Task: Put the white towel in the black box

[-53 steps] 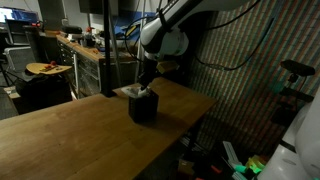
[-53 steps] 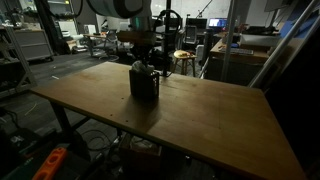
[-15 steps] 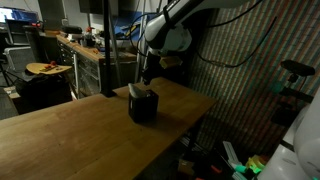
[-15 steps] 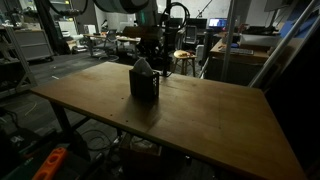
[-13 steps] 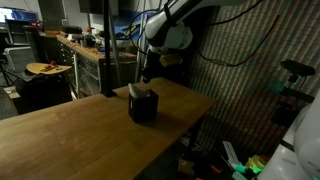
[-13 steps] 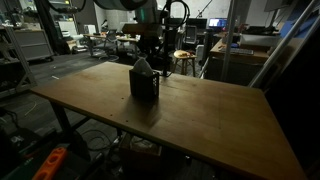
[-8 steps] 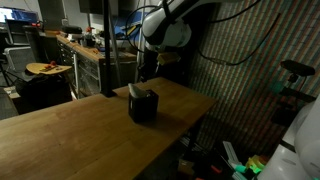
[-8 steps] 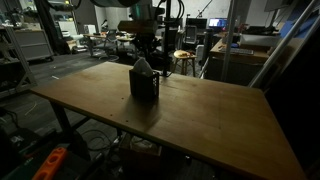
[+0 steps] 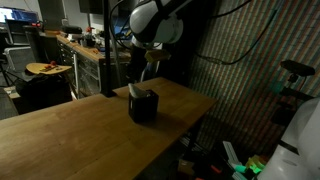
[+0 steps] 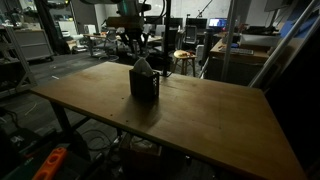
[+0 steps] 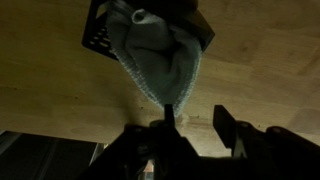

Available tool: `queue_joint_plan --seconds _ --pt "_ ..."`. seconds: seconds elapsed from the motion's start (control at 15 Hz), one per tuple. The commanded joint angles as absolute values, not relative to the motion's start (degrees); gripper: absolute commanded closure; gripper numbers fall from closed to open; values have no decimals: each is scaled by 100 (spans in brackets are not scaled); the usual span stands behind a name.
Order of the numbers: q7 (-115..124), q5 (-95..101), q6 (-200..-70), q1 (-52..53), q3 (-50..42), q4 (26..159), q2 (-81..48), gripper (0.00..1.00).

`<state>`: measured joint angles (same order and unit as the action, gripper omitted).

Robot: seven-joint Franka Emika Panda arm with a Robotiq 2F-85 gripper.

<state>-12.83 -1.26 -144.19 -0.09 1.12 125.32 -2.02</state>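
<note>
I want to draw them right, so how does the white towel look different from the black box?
Colour: the white towel is pale and the black box is dark.
Shape: the towel is soft and crumpled, while the box has straight, upright sides.
Place: the towel is stuffed inside the box and pokes out of its top, while the box stands on the wooden table.
They share one spot on the table.

Black box (image 11: 96, 36) — cropped at top, white towel (image 11: 160, 60) hides interior.
</note>
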Motion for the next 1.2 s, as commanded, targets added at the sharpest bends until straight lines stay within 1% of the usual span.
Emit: queue_joint_plan --seconds 0.0,0.07,0.2,0.27,0.33,0.47,0.6,1.13 --pt "-1012 80 -14268 104 176 12409 -129 38" --pt "-990 100 -14268 124 191 12394 -147 36" --pt "-982 131 -14298 143 199 12404 -195 46" --pt "-996 118 -14309 139 194 12410 -221 45" --pt "-1009 109 -14309 128 182 12409 -254 48" --pt "-1039 102 -14352 106 160 12402 -331 47" --pt "-1071 78 -14367 92 144 12383 -396 49" --pt "-1094 137 -14448 79 132 12294 -550 50"
